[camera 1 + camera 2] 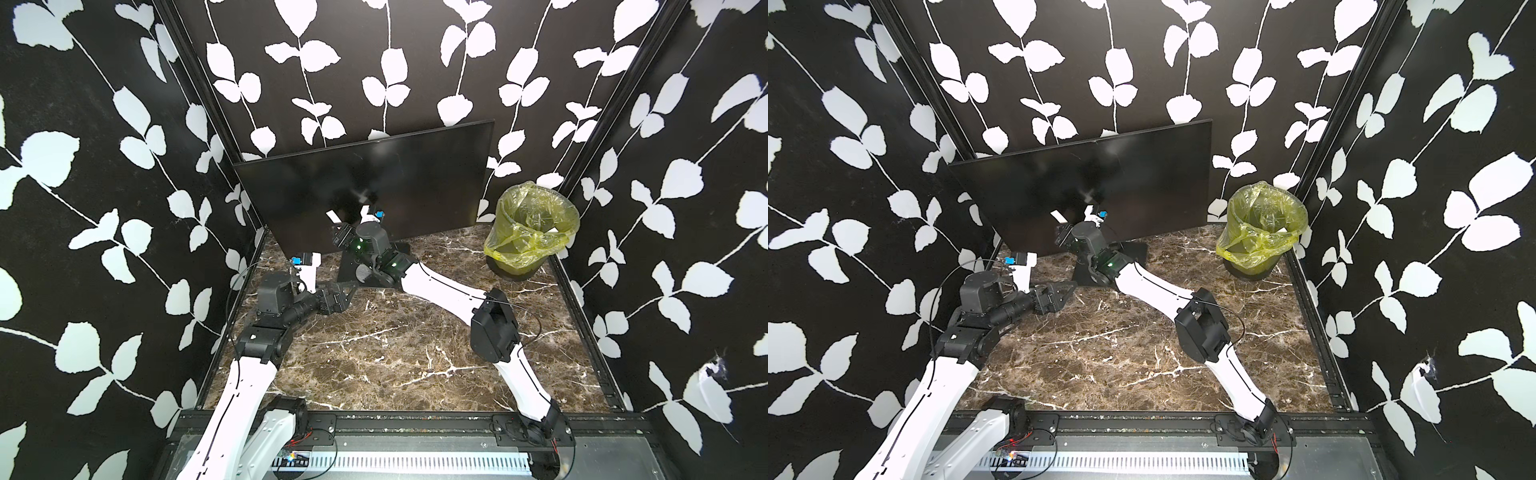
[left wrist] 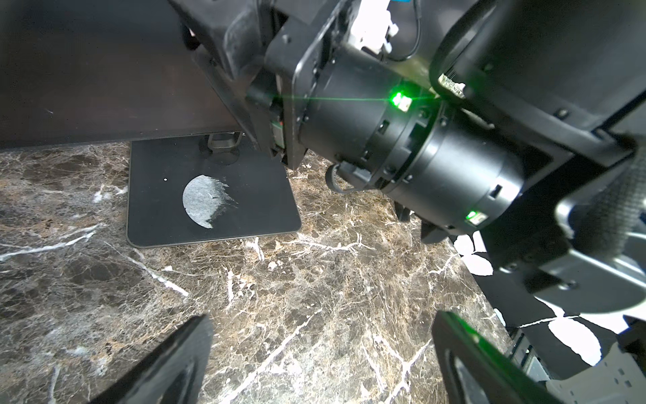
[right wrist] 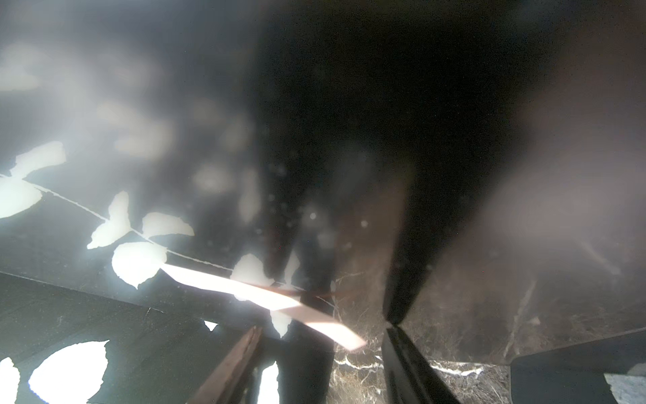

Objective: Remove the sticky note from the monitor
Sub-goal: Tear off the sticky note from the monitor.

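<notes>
**Right gripper open at the sticky note, low on the monitor**

Nearest, the left gripper [image 2: 323,325] hangs wide open over the marble tabletop [image 1: 374,353], holding nothing. Its wrist view shows the monitor's base plate [image 2: 244,196] with a torn grey patch on it. Farther in, the right gripper [image 3: 325,327] is partly open at the lower part of the monitor [image 1: 395,178]. The sticky note [image 3: 265,293] (a pale strip) reaches between the fingers, unpinched. One fingertip [image 3: 402,349] meets its reflection on the glass, which only the right wrist view shows. In both top views the note [image 1: 332,216] is a small slip beside that gripper. A bin [image 1: 536,232] with a yellow bag stands at the back.
</notes>
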